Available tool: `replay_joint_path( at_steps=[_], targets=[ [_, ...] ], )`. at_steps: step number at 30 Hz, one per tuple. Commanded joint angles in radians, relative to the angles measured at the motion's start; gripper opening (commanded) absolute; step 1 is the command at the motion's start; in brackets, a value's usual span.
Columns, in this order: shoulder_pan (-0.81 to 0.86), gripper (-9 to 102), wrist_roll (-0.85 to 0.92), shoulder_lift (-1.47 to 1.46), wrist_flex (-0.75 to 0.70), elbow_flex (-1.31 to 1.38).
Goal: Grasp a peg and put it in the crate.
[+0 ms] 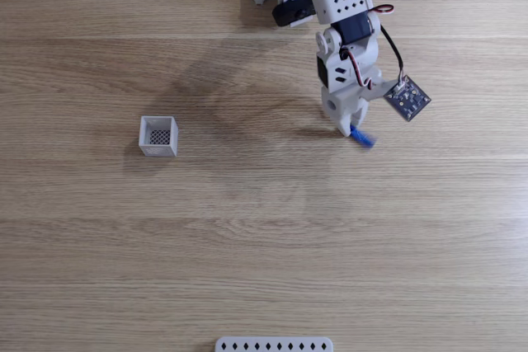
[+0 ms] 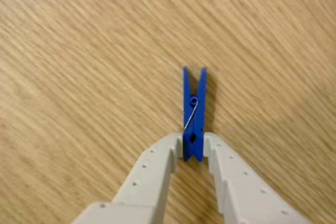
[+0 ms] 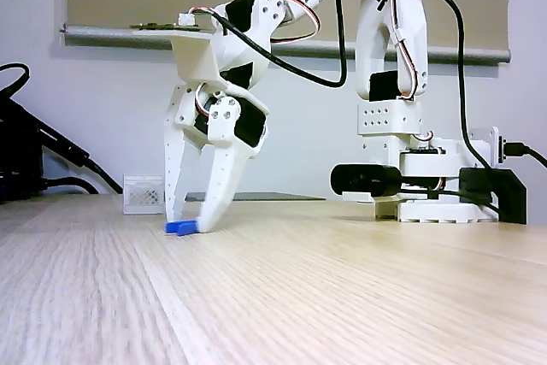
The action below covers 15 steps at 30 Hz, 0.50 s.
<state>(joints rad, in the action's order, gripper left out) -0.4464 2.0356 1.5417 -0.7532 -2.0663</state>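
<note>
The blue peg [image 2: 194, 108] is a clothespin lying flat on the wooden table, right of centre in a fixed view [image 1: 362, 138]. My gripper [image 2: 193, 148] has come down over its near end, and both white fingers press against its sides. In a fixed view from the side, the fingertips reach the tabletop with the peg [image 3: 180, 227] between them. The white crate [image 1: 158, 152] with its dark mesh bottom stands well to the left of the gripper [image 1: 353, 131], and it stands upright and apart from the arm. The crate [image 3: 144, 195] sits behind the gripper [image 3: 188, 225] in the side view.
A flat white strip [image 1: 274, 344] with diamond holes lies at the table's front edge. The arm's base [image 3: 427, 194] and its cables stand at the back. Bare wood stretches between the gripper and the crate.
</note>
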Motion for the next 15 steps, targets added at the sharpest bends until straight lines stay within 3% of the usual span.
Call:
replay_joint_path(
  at_steps=[1, 6, 15],
  targets=[
    [-0.014, 0, -0.011, 0.087, 0.011, -0.023],
    [0.038, -1, -0.009, 0.206, 0.124, -0.135],
    [0.296, -1, -0.009, 0.462, 0.649, -0.472]
  ],
)
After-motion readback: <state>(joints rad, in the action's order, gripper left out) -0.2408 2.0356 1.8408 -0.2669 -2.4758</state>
